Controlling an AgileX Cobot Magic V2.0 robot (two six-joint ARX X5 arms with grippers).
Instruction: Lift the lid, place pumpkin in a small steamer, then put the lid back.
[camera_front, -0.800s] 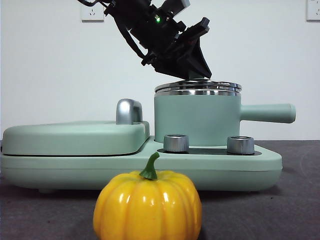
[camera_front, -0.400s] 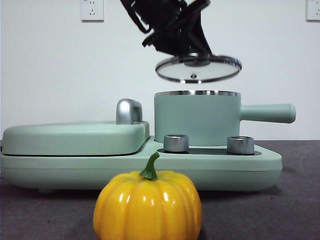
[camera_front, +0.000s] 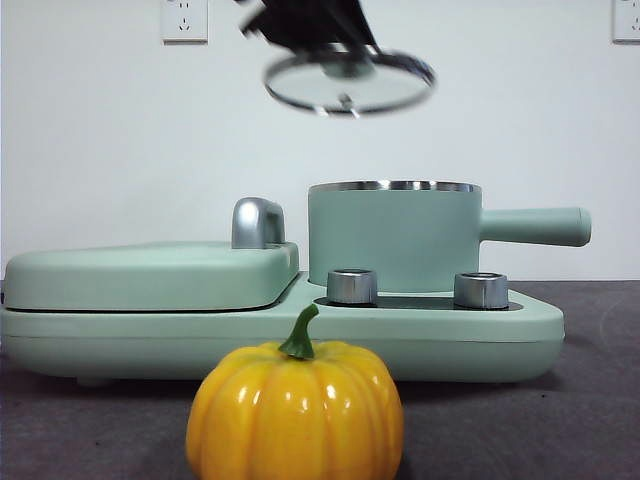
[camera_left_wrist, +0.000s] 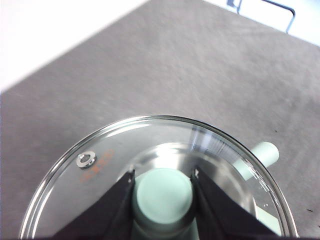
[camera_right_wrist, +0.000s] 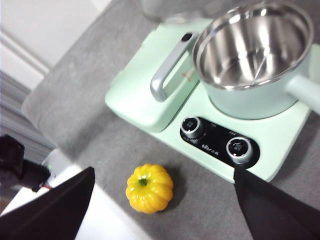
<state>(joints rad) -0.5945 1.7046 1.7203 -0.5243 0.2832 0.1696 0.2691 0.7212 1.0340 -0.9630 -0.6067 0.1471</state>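
While the left gripper (camera_left_wrist: 162, 187) hangs high over the small steamer (camera_front: 394, 236), its fingers (camera_left_wrist: 117, 205) pinch the lid (camera_front: 349, 82) by the knob. Right gripper (camera_right_wrist: 162, 205) waits, fingers spread wide. Pumpkin (camera_front: 296, 410) sits on the table (camera_front: 560, 420) out front.

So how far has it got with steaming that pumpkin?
The first step looks done: the lid is off, held high above the small steamer by the left gripper shut on its knob. The steamer stands open and bare inside. The pumpkin sits untouched on the table; the right gripper hangs open above it. Loading and re-covering remain.
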